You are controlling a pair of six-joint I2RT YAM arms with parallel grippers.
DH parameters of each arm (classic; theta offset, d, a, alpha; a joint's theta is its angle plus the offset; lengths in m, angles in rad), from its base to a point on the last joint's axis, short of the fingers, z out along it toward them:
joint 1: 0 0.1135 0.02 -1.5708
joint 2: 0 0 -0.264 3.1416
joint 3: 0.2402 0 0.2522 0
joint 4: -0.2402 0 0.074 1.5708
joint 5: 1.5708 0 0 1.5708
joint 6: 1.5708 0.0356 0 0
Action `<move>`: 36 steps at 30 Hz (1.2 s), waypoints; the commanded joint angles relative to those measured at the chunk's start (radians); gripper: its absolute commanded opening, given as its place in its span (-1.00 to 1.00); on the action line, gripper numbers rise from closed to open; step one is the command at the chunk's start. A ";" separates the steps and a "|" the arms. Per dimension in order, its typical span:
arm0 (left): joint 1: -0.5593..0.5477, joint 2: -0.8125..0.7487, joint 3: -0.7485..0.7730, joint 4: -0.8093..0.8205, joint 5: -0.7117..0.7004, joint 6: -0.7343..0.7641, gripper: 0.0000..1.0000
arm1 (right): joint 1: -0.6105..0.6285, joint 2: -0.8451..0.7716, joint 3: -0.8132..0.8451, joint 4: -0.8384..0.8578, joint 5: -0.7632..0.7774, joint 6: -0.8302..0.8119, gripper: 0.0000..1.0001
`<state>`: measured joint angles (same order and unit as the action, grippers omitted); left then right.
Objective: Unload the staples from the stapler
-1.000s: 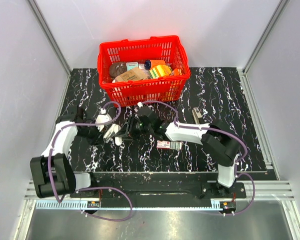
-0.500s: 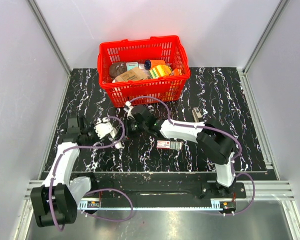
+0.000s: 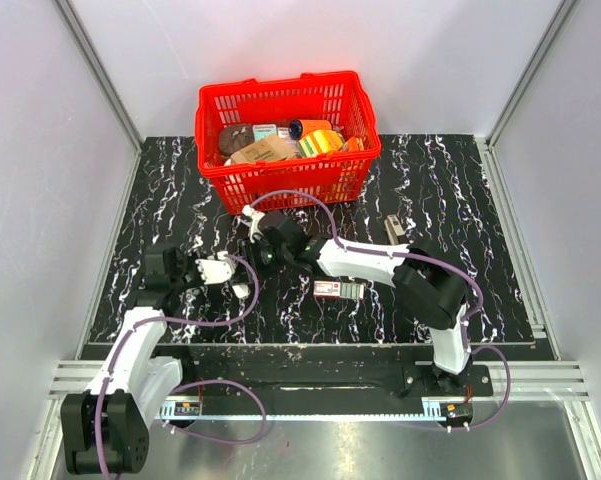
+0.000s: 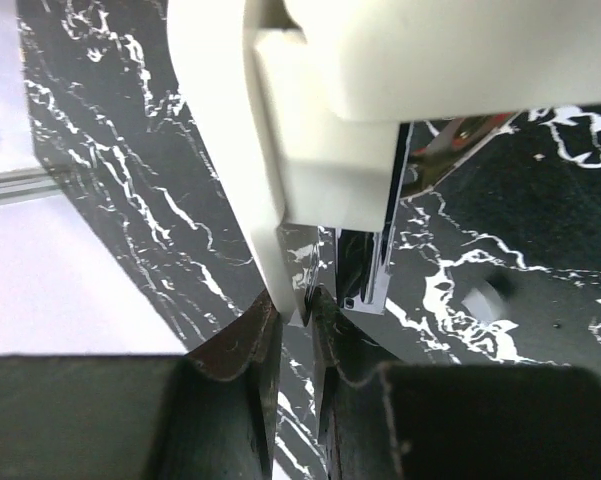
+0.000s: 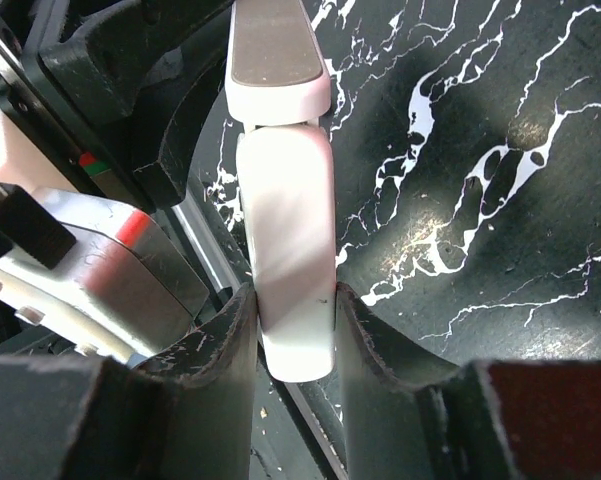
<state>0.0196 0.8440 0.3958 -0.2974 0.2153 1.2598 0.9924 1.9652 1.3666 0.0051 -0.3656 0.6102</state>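
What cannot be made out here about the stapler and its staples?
Top external: the white stapler is too small for detail, crowded by both arms.
Left wrist: its white body hides most of the metal magazine; staples unseen.
Right wrist: the right fingers cover the stapler's gripped sides.
Top external: the red-pink oblong has unreadable print.

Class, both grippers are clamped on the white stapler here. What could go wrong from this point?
1. The right gripper pinches only the end of the smooth white arm of the stapler, so it may slip out if the arms pull apart.
2. The left gripper holds just a thin white edge beside the chrome channel; a twist could wrench it loose.
3. Any staples that drop onto the black, white-veined table would likely be hard to spot.
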 commanded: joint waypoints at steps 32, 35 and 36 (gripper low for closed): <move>0.153 0.021 0.593 -0.520 0.424 -0.678 0.55 | -0.001 0.027 0.216 -0.160 0.211 -0.019 -1.00; 0.278 0.140 0.743 -0.607 0.533 -0.766 0.98 | 0.011 0.089 0.281 -0.263 0.241 -0.050 -1.00; 0.302 0.168 0.779 -0.629 0.562 -0.775 0.98 | 0.017 0.106 0.296 -0.280 0.251 -0.058 -1.00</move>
<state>0.2211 0.9073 1.0233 -0.8799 0.6006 0.6537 0.9905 2.0090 1.5677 -0.1505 -0.1856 0.6113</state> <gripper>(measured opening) 0.971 0.376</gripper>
